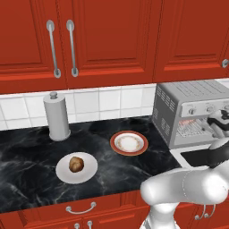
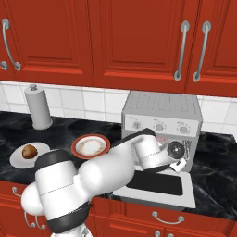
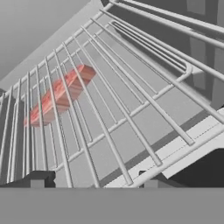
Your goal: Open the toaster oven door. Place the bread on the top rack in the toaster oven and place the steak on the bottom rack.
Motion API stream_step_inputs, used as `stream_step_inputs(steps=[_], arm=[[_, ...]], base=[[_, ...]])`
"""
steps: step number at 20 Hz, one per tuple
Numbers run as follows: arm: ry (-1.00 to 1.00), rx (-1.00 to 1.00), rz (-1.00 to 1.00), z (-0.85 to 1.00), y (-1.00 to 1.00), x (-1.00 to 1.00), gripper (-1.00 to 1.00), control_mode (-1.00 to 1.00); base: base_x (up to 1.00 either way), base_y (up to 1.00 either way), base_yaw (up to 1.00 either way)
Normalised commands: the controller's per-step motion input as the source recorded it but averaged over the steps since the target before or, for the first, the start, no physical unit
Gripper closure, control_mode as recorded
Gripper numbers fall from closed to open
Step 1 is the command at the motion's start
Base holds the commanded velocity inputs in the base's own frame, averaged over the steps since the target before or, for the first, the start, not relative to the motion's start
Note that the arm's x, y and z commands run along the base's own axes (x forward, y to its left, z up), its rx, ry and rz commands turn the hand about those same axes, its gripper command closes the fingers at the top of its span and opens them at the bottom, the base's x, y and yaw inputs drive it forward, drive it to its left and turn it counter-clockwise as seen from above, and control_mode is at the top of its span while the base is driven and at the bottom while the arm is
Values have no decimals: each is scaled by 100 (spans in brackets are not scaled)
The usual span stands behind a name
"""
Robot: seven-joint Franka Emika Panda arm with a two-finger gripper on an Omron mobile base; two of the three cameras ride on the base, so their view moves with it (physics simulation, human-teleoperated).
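Upper cabinets (image 1: 103,40): red panelled doors with silver bar handles (image 1: 71,47). Backsplash (image 1: 98,100): white square tiles. Counter (image 1: 27,165): black marble with pale veining. Lower cabinets (image 1: 53,214): red drawer fronts with curved silver pulls (image 1: 80,209). Paper towel holder (image 1: 57,116): grey, upright, standing by the backsplash.

The steak (image 3: 59,96) lies beneath the wire rack (image 3: 131,109).
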Motion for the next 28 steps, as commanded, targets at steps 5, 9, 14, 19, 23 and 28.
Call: stream_step_inputs(steps=[5,9,14,19,23,28], arm=[[7,-5,6,-80,0,-66,100,-100],[13,-10,6,-79,-2,-68,100,-100],[18,-13,4,-75,-5,-68,100,-100],[18,-13,4,-78,-8,-68,100,-100],[18,-12,5,-80,-11,-70,100,-100],[19,-11,5,-83,-14,-72,100,-100]], base=[[0,0,0],[0,0,0],[0,0,0],[0,0,0],[0,0,0],[0,0,0]])
